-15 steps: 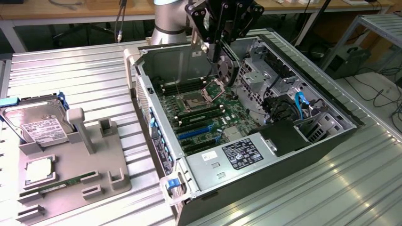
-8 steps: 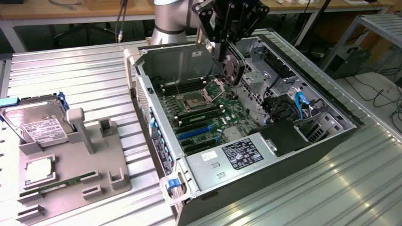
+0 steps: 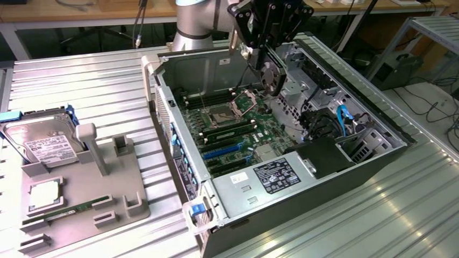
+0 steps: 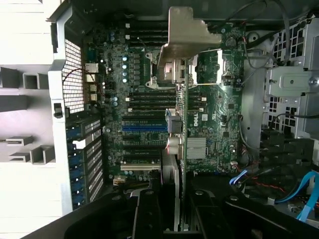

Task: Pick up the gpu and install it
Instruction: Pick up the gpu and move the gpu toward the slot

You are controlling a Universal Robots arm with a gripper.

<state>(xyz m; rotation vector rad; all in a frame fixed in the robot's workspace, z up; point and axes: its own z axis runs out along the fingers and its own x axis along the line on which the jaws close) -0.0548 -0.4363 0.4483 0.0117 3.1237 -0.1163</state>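
Observation:
My gripper (image 3: 263,60) hangs over the open computer case (image 3: 373,156), shut on the gpu (image 3: 272,79). The gpu is a thin dark card held on edge above the motherboard (image 3: 237,131), near the CPU socket. In the wrist view the gpu (image 4: 182,129) appears edge-on, with its silver bracket (image 4: 188,35) at the far end. My gripper (image 4: 179,211) clamps the card from both sides with its dark fingers (image 4: 149,214). Blue expansion slots (image 4: 144,128) lie on the board beside the card's line, below it and apart from it.
A grey parts holder (image 3: 107,204) stands at the exterior view's left with a hard drive (image 3: 47,145), a CPU (image 3: 43,196) and a green RAM stick (image 3: 68,212). Inside the case are the power supply (image 3: 276,177), drive cages and blue cables (image 3: 343,119).

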